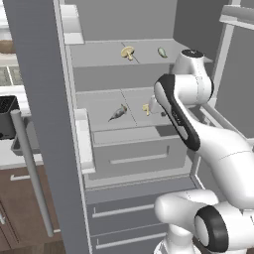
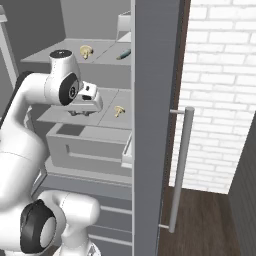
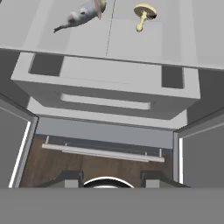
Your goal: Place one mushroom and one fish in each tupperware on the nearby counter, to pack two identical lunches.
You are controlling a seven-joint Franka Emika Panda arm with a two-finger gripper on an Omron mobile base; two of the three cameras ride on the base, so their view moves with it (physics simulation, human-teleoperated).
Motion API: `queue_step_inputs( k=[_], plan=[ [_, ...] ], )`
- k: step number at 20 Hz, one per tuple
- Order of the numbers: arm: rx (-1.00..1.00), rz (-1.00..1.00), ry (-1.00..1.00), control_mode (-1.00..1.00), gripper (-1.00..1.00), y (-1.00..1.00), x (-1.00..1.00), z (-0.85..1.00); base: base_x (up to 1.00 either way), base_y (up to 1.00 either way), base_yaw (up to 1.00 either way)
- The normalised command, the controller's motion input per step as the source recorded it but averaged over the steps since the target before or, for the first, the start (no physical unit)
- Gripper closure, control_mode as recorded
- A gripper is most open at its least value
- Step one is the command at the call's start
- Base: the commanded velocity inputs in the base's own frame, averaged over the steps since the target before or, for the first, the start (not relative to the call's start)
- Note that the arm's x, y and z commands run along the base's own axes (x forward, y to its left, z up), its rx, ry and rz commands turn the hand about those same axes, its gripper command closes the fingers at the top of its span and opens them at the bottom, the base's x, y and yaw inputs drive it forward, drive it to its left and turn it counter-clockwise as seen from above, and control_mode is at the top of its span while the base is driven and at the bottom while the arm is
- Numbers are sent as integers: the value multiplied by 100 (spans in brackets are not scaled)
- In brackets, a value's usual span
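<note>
Your white arm reaches into an open grey refrigerator, its gripper [image 2: 80,113] hanging over the middle shelf [image 1: 99,101], just in front of the food there. On that shelf a silvery lower fish [image 1: 118,113] lies to the left and a tan lower mushroom [image 1: 146,108] to the right, apart from each other with a seam in the shelf between them; in the left base view the mushroom sits just beside the hand. The hand view shows the same pair at the top of the picture, the fish [image 3: 81,15] tilted and the mushroom [image 3: 145,15] lying with its stem toward the camera, both on the pale shelf above a grey drawer [image 3: 105,94].

One shelf up, you have a second pair: the upper mushroom [image 1: 128,52] on the left and the upper fish [image 1: 162,51] on the right, well apart. The right base view shows them too, mushroom [image 2: 86,51] and fish [image 2: 123,54], with the lower mushroom [image 2: 119,111] just right of the gripper.

The fingertips [image 3: 70,180] rise at the bottom of the hand view, spread apart with nothing between them.

The refrigerator door [image 1: 44,124] stands open at your left with its long silver handle [image 1: 32,173]. Beyond it, part of the off-white table [image 1: 15,151] shows over brown cabinets, carrying a black toaster [image 1: 7,116].
</note>
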Motion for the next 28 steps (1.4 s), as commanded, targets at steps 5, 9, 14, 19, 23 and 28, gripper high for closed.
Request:
queue_step_inputs(
  k=[5,9,14,19,23,28],
  plan=[
    [3,0,-2,-100,-100,-6,0,9,0,0,0],
    [0,-1,-24,-100,-100,-28,-7,65,0,0,0],
    [-2,-5,-29,-100,-100,-7,-1,82,0,0,0],
    [0,-3,-25,-100,-100,-6,2,77,0,0,0],
    [0,0,-10,-100,-100,-19,24,63,0,0,0],
    [-2,-1,-1,-100,-100,-6,32,37,0,0,0]
  ],
)
